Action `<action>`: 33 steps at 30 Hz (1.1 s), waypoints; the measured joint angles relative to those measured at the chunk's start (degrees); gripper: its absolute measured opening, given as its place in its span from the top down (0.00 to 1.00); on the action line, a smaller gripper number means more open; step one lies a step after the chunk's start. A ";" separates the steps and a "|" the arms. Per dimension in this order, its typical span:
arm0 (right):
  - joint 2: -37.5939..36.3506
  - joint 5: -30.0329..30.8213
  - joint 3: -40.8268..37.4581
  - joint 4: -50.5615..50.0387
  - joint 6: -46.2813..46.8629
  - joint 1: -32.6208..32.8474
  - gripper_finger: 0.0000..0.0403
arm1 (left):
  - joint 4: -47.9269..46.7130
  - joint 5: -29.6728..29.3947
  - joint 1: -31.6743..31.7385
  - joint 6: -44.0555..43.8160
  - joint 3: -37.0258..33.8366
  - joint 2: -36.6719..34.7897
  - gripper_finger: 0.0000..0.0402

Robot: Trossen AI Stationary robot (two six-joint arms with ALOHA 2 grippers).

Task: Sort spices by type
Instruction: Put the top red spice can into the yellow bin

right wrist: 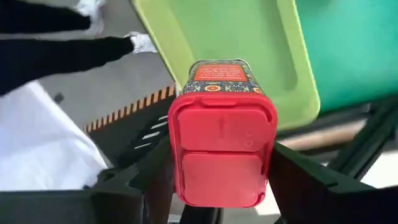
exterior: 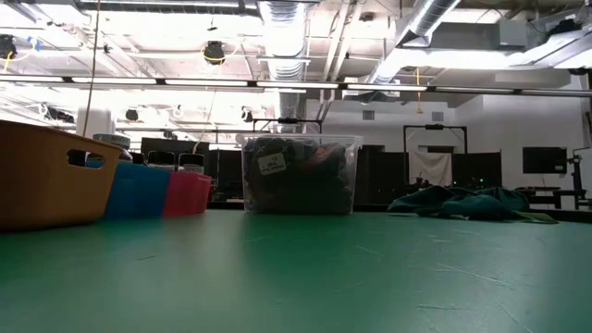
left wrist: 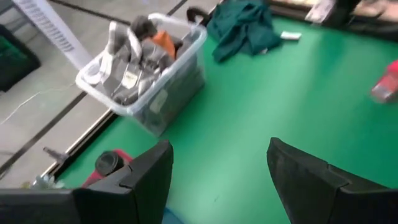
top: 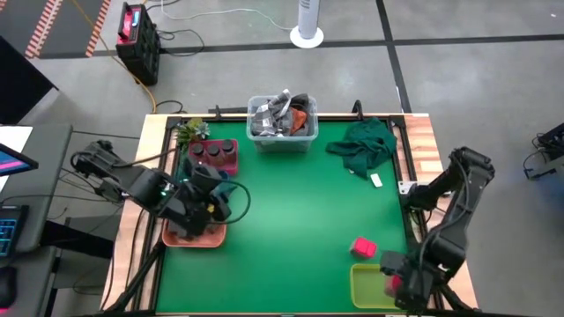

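Note:
My right gripper hangs at the near right over the yellow-green tray, shut on a pink spice tin with a patterned label. A second pink tin lies on the green mat just beyond that tray. Dark round jars stand in the pink tray at the far left. My left gripper is raised over the trays at the left, open, with nothing between its fingers. My right gripper pinches the pink tin between its two fingers, one on each side of the red lid end. The fingers come steeply from above. The tin is lifted clear, lid toward the wrist, above the yellow-green tray's edge.
A clear bin of clutter stands at the far middle, with a crumpled green cloth to its right. An orange tray and a blue tray sit at the left. The mat's middle is bare.

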 joint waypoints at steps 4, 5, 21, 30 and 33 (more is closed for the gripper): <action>0.03 -0.21 -2.92 3.77 12.24 1.35 0.39 | 0.68 -0.28 -0.26 1.55 4.20 0.00 0.38; 0.07 -0.21 -3.57 5.04 15.20 1.23 0.39 | 1.15 -0.28 -0.28 1.53 5.15 0.00 0.38; 0.04 0.69 -8.34 3.84 46.65 4.32 0.39 | 9.32 -0.76 -2.16 7.61 12.96 0.02 0.38; 0.04 3.76 -12.15 9.80 48.76 5.51 0.39 | 9.07 -0.74 -2.12 8.08 13.33 0.04 0.38; 0.04 3.62 -12.15 10.01 48.76 4.96 0.39 | 8.35 -0.61 -2.12 8.11 13.33 0.04 0.38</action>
